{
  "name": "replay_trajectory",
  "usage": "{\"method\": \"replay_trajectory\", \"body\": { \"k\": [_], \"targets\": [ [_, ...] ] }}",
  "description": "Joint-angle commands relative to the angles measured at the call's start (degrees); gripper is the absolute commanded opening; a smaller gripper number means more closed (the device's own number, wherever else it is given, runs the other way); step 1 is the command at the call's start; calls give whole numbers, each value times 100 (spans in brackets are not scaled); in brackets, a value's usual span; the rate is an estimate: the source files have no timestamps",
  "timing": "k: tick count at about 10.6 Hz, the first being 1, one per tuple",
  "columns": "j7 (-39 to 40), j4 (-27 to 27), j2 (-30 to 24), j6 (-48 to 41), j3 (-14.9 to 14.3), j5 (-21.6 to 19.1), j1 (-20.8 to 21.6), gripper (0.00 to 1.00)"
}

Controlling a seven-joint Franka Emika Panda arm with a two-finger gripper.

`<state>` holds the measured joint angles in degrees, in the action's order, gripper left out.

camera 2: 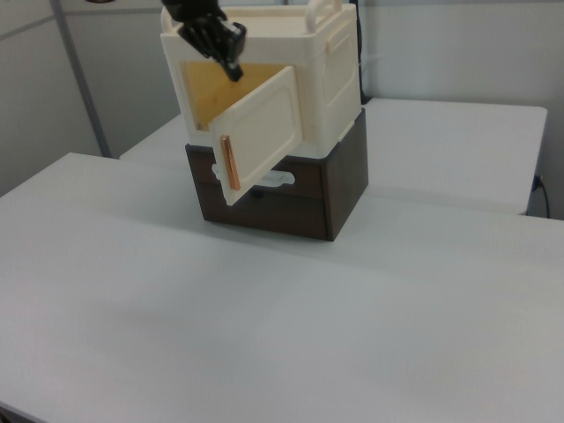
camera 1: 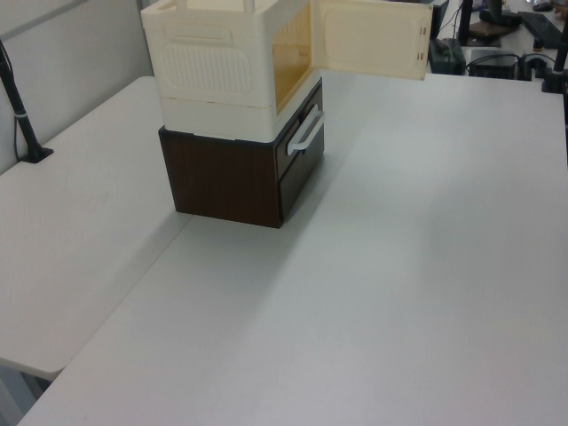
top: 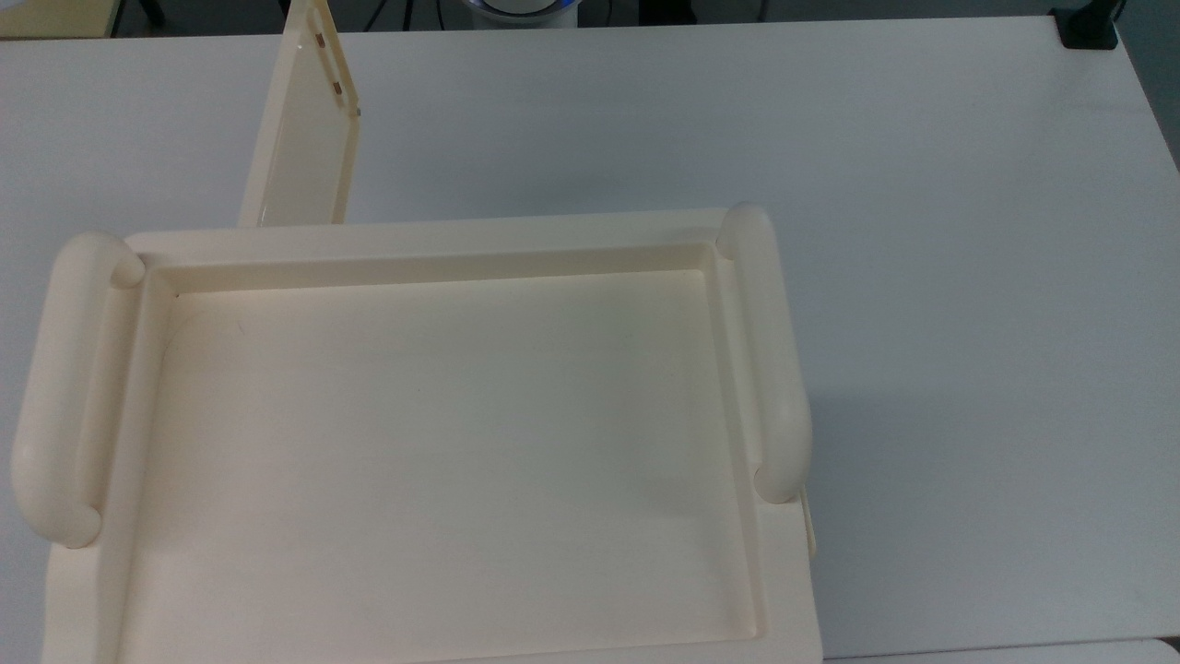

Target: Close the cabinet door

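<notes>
The cream cabinet (camera 2: pixel 335 79) stands on a dark brown drawer unit (camera 2: pixel 339 189). Its cabinet door (camera 2: pixel 260 132) stands swung open, with a copper bar handle (camera 2: pixel 229 163) along its free edge. In the top view the cabinet door (top: pixel 304 129) juts away from the cabinet's recessed top (top: pixel 442 443). In the left view the cabinet door (camera 1: pixel 368 40) hangs open toward the left view's right. My black gripper (camera 2: pixel 233 72) hovers just above the door's upper edge, in front of the open cabinet mouth. It looks shut and holds nothing.
The white table (camera 1: pixel 399 293) spreads wide around the cabinet. A white handle (camera 1: pixel 304 135) sticks out of the brown drawer front. A black clamp post (camera 1: pixel 22 124) stands at the left view's left edge, and dark equipment (camera 1: pixel 497 27) sits beyond the table's far end.
</notes>
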<state>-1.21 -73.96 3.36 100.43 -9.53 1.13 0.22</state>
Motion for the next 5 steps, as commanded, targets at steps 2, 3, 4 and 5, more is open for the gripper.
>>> {"method": "replay_trajectory", "body": {
  "k": [2, 3, 4, 5],
  "targets": [
    [375, -355, 60, 205, -427, -148, -127, 0],
    [428, -469, 69, 188, -418, -140, -119, 0],
    [420, -575, 95, 187, -374, -140, -102, 0],
    [342, -672, 113, 196, -339, -175, -58, 0]
  ]
}}
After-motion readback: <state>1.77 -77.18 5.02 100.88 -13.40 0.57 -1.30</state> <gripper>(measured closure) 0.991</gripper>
